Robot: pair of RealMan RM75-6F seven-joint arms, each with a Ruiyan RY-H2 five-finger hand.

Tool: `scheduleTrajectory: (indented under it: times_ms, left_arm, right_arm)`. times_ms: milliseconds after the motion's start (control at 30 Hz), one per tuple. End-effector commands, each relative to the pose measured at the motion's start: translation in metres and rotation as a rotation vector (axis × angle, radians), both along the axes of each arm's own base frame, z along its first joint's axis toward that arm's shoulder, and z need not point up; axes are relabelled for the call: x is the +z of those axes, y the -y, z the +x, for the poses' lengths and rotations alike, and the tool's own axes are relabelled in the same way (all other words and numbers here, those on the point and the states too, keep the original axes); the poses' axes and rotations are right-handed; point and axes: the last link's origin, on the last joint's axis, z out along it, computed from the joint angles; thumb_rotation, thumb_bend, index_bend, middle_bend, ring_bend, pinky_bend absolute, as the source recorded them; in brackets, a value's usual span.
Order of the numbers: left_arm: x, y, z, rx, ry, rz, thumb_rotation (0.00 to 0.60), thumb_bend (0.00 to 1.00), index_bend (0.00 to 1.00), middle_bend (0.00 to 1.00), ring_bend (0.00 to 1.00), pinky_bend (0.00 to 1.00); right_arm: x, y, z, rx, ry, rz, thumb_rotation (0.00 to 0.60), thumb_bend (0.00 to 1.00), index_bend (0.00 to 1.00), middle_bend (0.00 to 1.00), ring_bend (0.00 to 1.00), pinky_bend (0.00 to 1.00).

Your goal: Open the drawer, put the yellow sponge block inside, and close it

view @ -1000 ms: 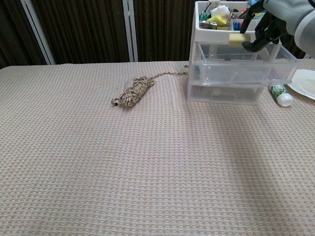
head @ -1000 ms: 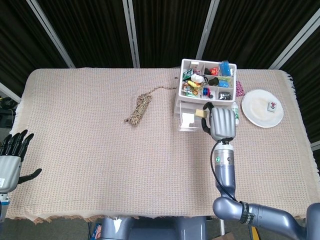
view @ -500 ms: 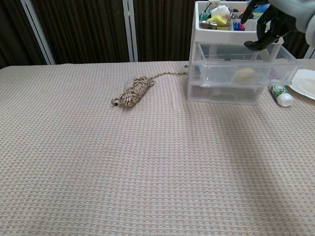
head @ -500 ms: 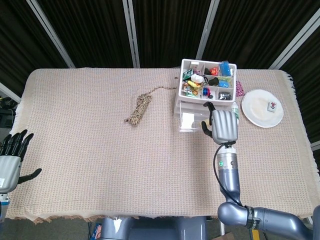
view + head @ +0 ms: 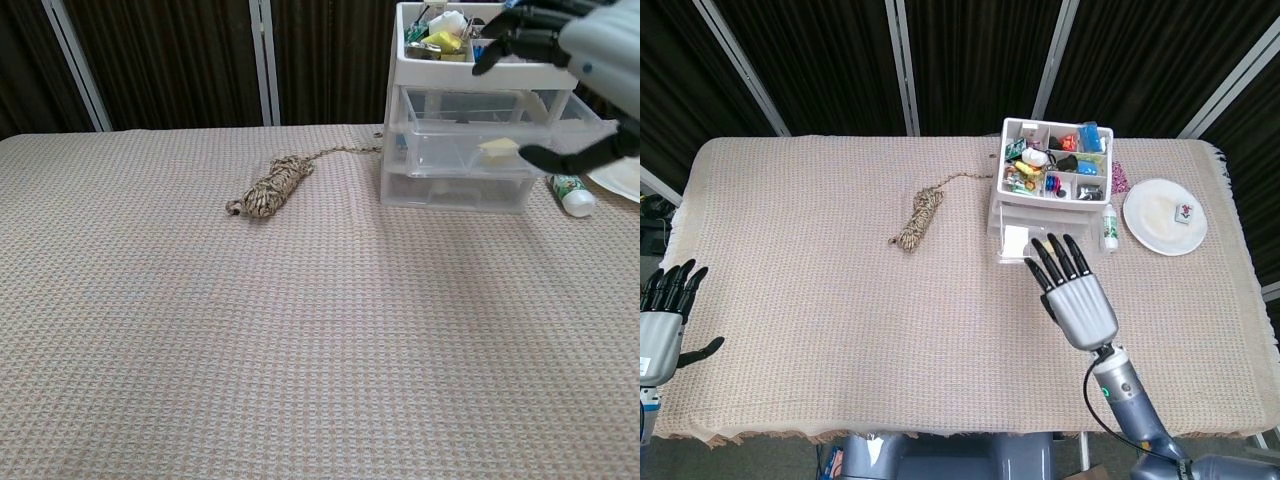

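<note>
The clear plastic drawer unit [image 5: 480,150] stands at the table's right rear, its upper drawer [image 5: 500,132] pulled out. The yellow sponge block [image 5: 497,148] lies inside that drawer. My right hand [image 5: 1072,286] hovers in front of the open drawer, fingers spread and holding nothing; in the chest view my right hand [image 5: 575,60] is at the top right, in front of the unit. The sponge is hidden behind that hand in the head view. My left hand [image 5: 662,312] stays open at the table's near-left edge.
A white tray of small items [image 5: 1012,130] sits on top of the drawer unit. A coiled rope [image 5: 270,186] lies left of it. A small bottle [image 5: 570,193] and a white plate [image 5: 1152,230] lie to the right.
My right hand let go of the sponge, which dropped into the open drawer. The hand then drew back toward me and spread its fingers.
</note>
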Motion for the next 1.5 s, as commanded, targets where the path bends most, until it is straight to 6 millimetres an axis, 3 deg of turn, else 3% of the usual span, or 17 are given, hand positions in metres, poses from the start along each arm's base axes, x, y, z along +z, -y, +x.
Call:
scheduleTrajectory:
  times_ms: [33, 200, 500, 1500]
  left_arm:
    - [0.000, 0.000, 0.000, 0.002, -0.001, 0.000, 0.600, 0.15, 0.05, 0.00, 0.00, 0.00]
    - [0.000, 0.000, 0.000, 0.005, 0.003, 0.000, 0.600, 0.15, 0.05, 0.00, 0.00, 0.00]
    - [0.000, 0.000, 0.000, 0.006, 0.008, 0.003, 0.600, 0.15, 0.05, 0.00, 0.00, 0.00]
    - [0.001, -0.001, -0.001, 0.014, 0.021, 0.006, 0.600, 0.15, 0.05, 0.00, 0.00, 0.00]
  right_arm:
    - [-0.002, -0.026, -0.047, 0.036, -0.216, 0.004, 0.600, 0.26, 0.08, 0.00, 0.00, 0.00]
    - [-0.016, -0.036, -0.073, 0.042, -0.405, -0.053, 0.600, 0.25, 0.00, 0.00, 0.00, 0.00]
    - [-0.038, -0.033, -0.086, 0.054, -0.533, -0.109, 0.600, 0.25, 0.00, 0.00, 0.00, 0.00]
    - [-0.075, 0.018, -0.066, -0.011, -0.617, -0.228, 0.600, 0.25, 0.00, 0.00, 0.00, 0.00]
